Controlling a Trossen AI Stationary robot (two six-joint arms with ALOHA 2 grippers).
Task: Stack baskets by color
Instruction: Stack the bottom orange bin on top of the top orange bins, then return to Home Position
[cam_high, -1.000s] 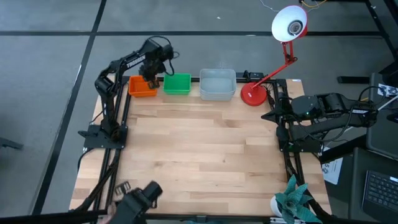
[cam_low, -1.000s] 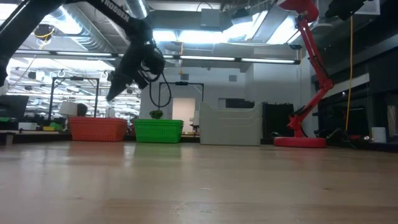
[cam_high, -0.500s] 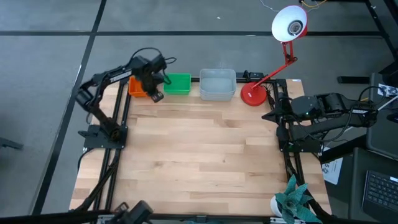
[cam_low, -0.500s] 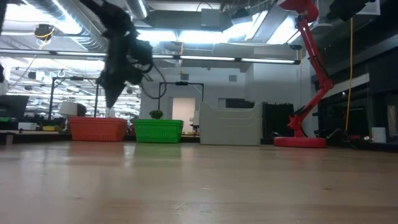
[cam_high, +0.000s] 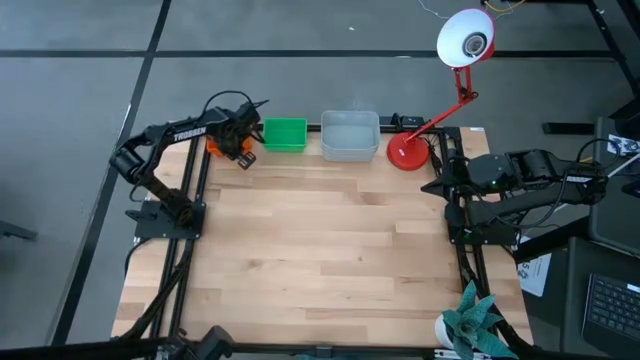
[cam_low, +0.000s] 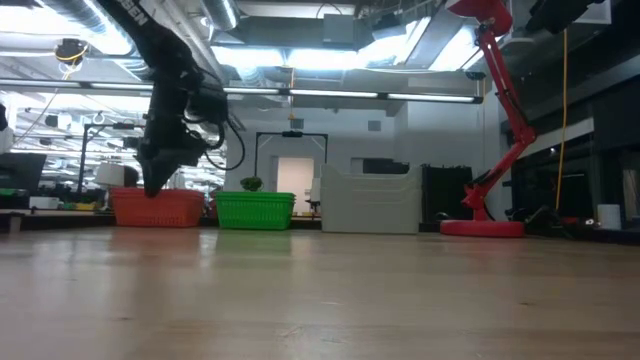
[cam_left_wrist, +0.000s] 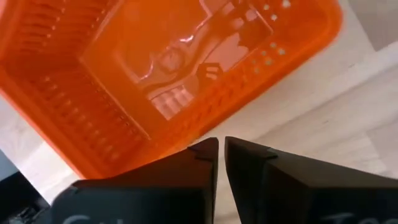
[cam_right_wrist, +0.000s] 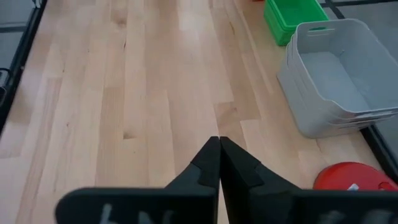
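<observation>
Left hand (cam_left_wrist: 221, 144), fingers nearly together, is hovering over the orange basket (cam_left_wrist: 155, 74), seemingly several nested, lying just beyond its fingertips.

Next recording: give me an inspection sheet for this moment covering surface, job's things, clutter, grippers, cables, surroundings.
Surface: pale wooden table, bare in the middle.
Job's things: orange plastic basket stack, green plastic basket stack and translucent grey-white bin stack in a row along the far edge.
Clutter: red-based desk lamp beside the grey bins.
Grippers: left gripper shut, over the orange stack; right gripper shut, at the table's right edge.
Cables: dark cable beside the lamp's base.
Surroundings: grey floor.
</observation>
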